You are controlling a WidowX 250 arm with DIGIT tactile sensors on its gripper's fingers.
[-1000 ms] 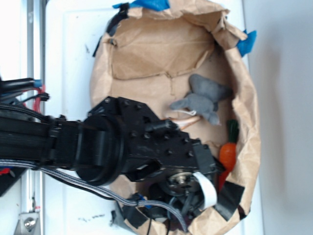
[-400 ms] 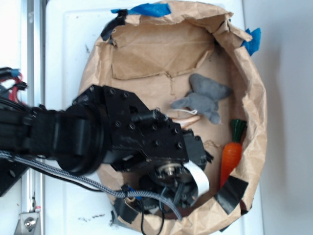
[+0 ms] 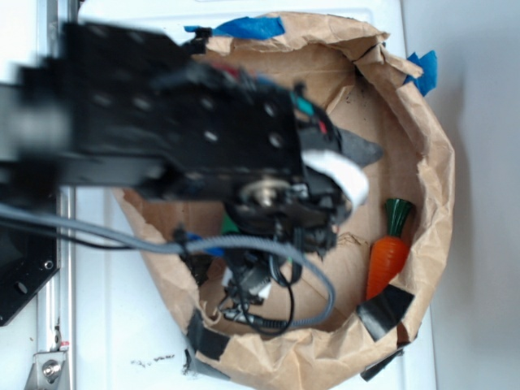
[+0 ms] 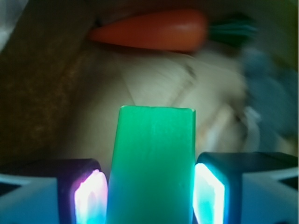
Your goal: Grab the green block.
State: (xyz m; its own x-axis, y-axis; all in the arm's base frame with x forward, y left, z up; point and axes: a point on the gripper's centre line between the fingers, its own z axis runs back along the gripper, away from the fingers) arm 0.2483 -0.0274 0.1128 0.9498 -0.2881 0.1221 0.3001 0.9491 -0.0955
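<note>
In the wrist view the green block (image 4: 154,154), a smooth flat green slab, stands lengthwise between the two glowing pads (image 4: 91,198) of my gripper (image 4: 150,196). Both pads sit against its long sides and the paper floor behind it is blurred. In the exterior view my black arm (image 3: 179,122) is motion-blurred over the middle of the paper bag and hides the gripper. Only a small green sliver (image 3: 230,223) shows under it.
An orange carrot toy (image 3: 387,256) with a dark green top lies by the bag's right wall and shows beyond the block in the wrist view (image 4: 154,30). A grey plush toy (image 3: 357,148) peeks out beside the arm. The crumpled paper bag rim (image 3: 435,162) surrounds everything; black tape (image 3: 386,313) sits at the lower right.
The arm has swung from the bag's lower part up towards the top of the picture and is now blurred. It now covers most of the grey plush toy.
</note>
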